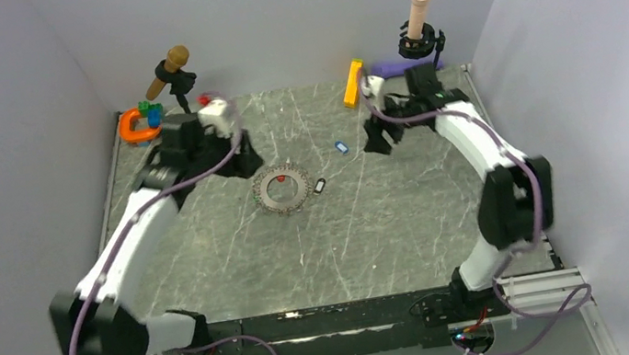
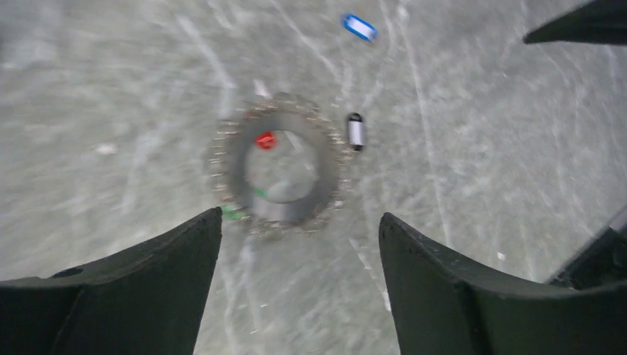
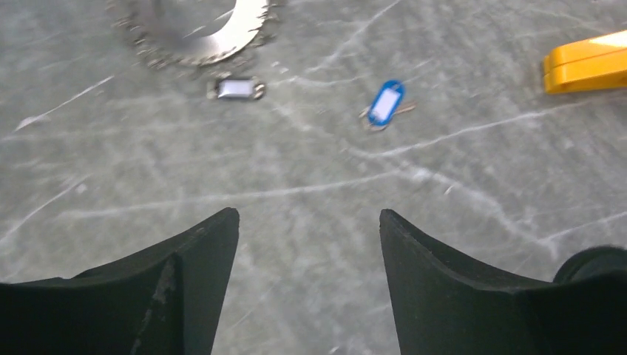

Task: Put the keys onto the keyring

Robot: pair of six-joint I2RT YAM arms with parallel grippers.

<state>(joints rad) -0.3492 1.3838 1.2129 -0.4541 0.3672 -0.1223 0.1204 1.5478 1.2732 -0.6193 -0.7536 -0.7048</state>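
1. Layout: the keyring (image 1: 285,202) lies flat near the middle of the table (image 1: 411,229). The red key (image 2: 265,139) sits inside its hole, close to the band. The green key (image 2: 233,212) is at the rim nearest the left arm. The blur makes it impossible to tell whether either is actually hooked on.
2. Loose pieces: the black key (image 3: 236,89) rests just beside the ring's outer rim, apart from it. The blue key (image 3: 385,103) lies alone, farther out toward the right arm.
3. The left gripper (image 2: 299,222) hangs above the stone with the ring ahead of its fingers. Its jaws are spread wide, with nothing between them.
4. The right gripper (image 3: 309,218) is likewise wide open and empty. The blue key sits ahead of it, a little to the right of the gap.
5. Judging by that line-up, the step in hand is picking up the blue key with the right arm. To do it well:
   - Shift the gap over the coloured head.
   - Turn the wrist so the fingers close across the narrow width.
   - Come down until the tips almost touch the table — the piece is thin and flat, so a high pinch would miss it.
6. Close slowly and grip the head, not the thin metal bit at its end, which would probably let the key swing.
7. The yellow block (image 3: 588,63) is well apart and should not interfere — the black key is the one to avoid knocking on the way to the ring.
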